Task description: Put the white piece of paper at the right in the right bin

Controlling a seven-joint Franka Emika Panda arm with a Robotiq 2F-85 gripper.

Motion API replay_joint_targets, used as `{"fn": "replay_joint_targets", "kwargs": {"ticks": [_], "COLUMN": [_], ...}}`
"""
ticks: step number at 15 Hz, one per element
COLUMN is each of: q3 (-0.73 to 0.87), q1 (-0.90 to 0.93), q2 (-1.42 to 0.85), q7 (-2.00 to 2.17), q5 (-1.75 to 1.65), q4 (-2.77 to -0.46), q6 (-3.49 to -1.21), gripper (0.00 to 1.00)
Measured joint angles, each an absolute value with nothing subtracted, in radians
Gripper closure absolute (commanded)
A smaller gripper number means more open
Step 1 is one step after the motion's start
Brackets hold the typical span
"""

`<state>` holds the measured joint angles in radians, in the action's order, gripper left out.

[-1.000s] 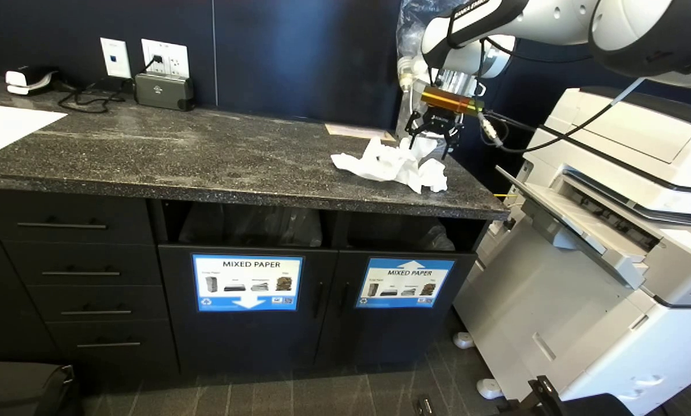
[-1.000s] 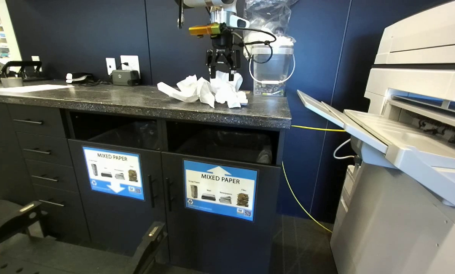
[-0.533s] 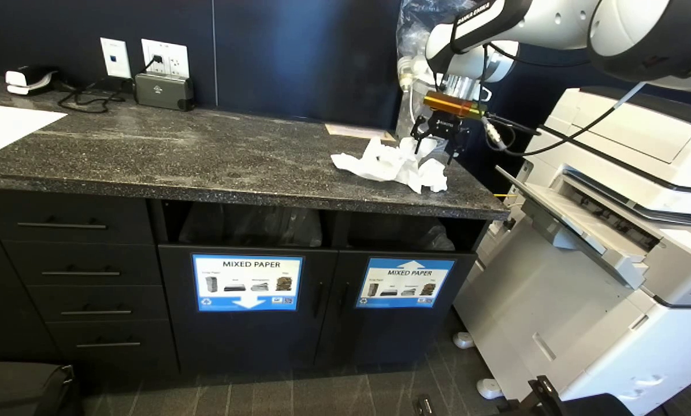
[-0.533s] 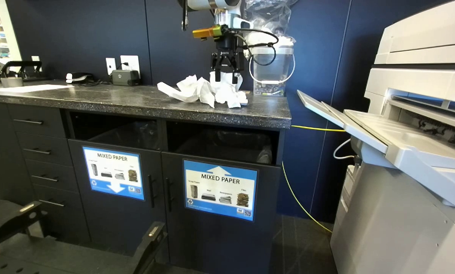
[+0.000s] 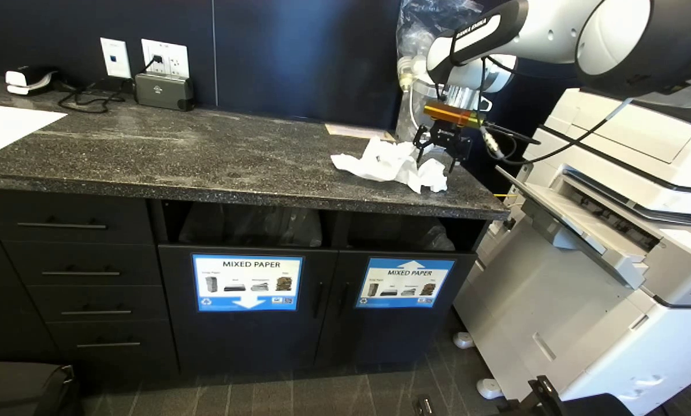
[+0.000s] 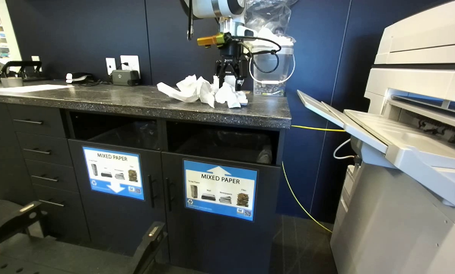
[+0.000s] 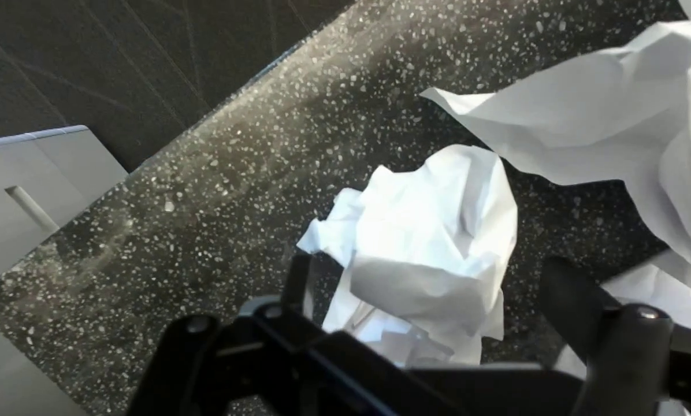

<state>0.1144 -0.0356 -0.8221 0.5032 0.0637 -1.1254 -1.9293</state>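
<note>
The white piece of paper (image 5: pixel 433 175) is a small crumpled wad at the right end of the counter. It also shows in an exterior view (image 6: pixel 227 95) and centrally in the wrist view (image 7: pixel 432 219). My gripper (image 5: pixel 436 166) is low over it, also seen in an exterior view (image 6: pixel 229 86). In the wrist view my gripper (image 7: pixel 429 277) is open, its fingers on either side of the wad with gaps showing. The wad's near end is hidden by the gripper. The right bin is the dark slot (image 5: pixel 400 231) under the counter, also in an exterior view (image 6: pixel 223 144).
A larger crumpled paper heap (image 5: pixel 374 164) lies left of the wad; it fills the wrist view's right side (image 7: pixel 600 121). A clear bucket (image 6: pixel 271 72) stands behind. A printer (image 5: pixel 582 277) stands right of the counter (image 5: pixel 236 156). The left bin slot (image 5: pixel 250 225) adjoins.
My gripper has moved down and slightly to the right in both exterior views, lower over the wad. The papers have not visibly moved.
</note>
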Motion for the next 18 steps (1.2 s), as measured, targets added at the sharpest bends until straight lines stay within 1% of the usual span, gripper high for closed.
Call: {"fn": "replay_joint_targets", "kwargs": {"ticks": [2,3,4,5,6,7,11,15,16,17,18], "q3": [0.114,0.114,0.114,0.114,0.115,0.115,0.116,0.116,0.116,0.116,0.116], "q1": [-0.039,-0.041,-0.042,-0.043,-0.044,-0.045,-0.050,-0.055,-0.057,-0.057,-0.058], "q2": [-0.845,-0.856,-0.866,-0.873,-0.880,-0.887,-0.903,-0.917,-0.919,-0.920,-0.921], "q7": [0.507,0.510,0.514,0.517,0.521,0.524,0.533,0.537,0.538,0.539,0.540], "q5": [0.064,0.064,0.064,0.064,0.064,0.064,0.064,0.064,0.064,0.064,0.064], "q4": [-1.097,-1.082,-1.069,-1.058,-1.047,-1.036,-1.007,-0.980,-0.976,-0.973,-0.970], "q6": [-1.912,-1.903,-1.894,-1.887,-1.880,-1.872,-1.849,-1.827,-1.823,-1.817,-1.812], "gripper": [0.00,0.05,0.26,0.29,0.30,0.36,0.69,0.97,0.98,0.95,0.98]}}
